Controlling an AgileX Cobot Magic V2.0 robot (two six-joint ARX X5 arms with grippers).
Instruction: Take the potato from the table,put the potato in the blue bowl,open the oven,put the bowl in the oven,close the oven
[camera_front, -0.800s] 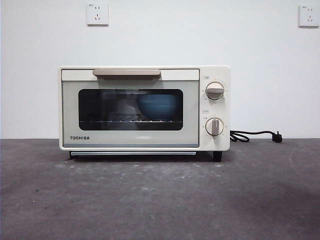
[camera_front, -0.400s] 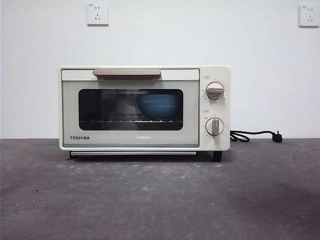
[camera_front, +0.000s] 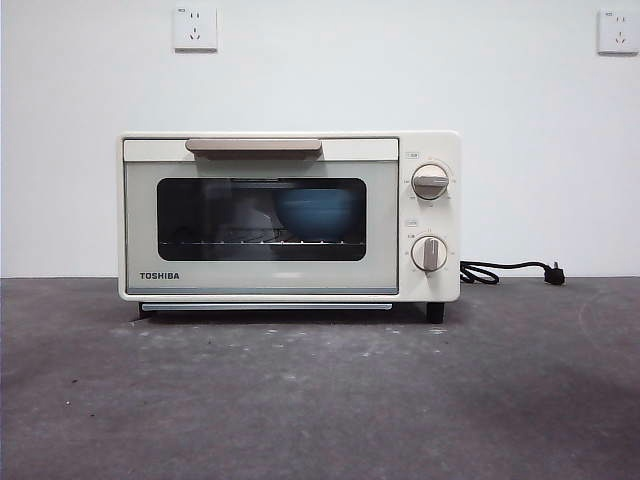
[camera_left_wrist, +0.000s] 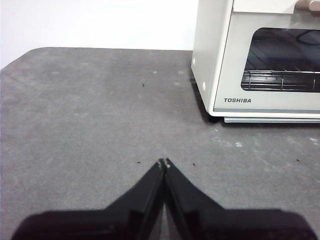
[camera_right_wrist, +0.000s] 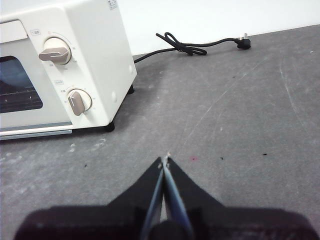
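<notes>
A: Where are the hands?
B: Left hand (camera_left_wrist: 163, 163) pinched closed, empty, over bare tabletop (camera_left_wrist: 90, 115) left of the oven (camera_left_wrist: 260, 60). Right hand (camera_right_wrist: 164, 161) likewise closed and empty, right of it, well in front of the cord (camera_right_wrist: 190, 47).
A: And the bowl (camera_front: 316, 213)?
B: On the rack inside, behind the closed door (camera_front: 260, 225). The potato can't be made out.

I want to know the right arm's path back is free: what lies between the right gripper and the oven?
Only bare table, by the right wrist view, between the right gripper and the oven.
</notes>
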